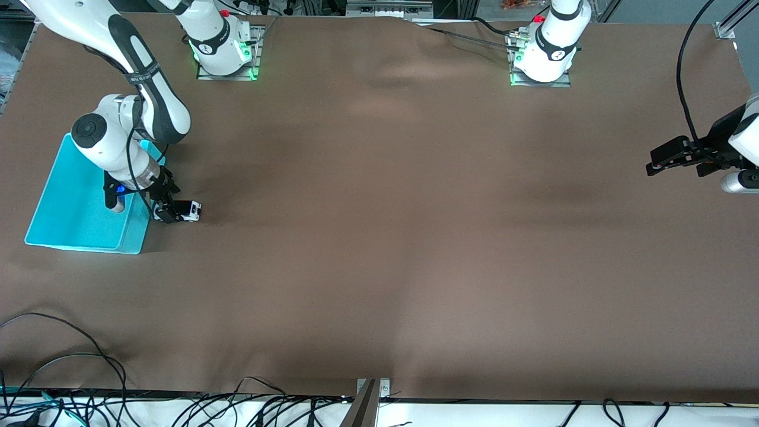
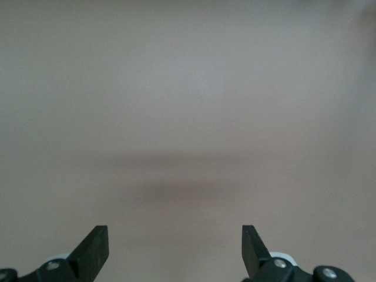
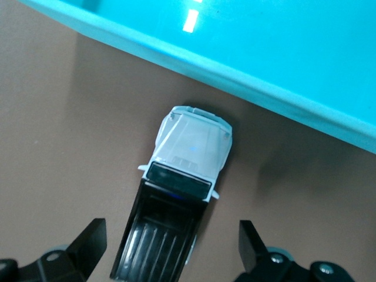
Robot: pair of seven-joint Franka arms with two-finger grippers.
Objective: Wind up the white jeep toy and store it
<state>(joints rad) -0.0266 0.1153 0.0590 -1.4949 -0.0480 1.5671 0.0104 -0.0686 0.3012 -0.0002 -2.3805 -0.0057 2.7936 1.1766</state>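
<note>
Beside the shallow cyan plastic bin [image 1: 77, 231], at the right arm's end of the brown-covered table [image 1: 415, 237], the small boxy white jeep toy with black roof [image 1: 191, 211] is seen standing on its wheels, just outside the bin wall. The right gripper [image 1: 168, 212] is held low over the toy, fingers spread apart on either side of the roof, nothing clamped. The left gripper [image 1: 676, 159] is parked at the left arm's end, fingers apart, waiting. The step is judged to be the pickup for storing; closing on the toy's body is called for next, then a lift over the bin wall.
</note>
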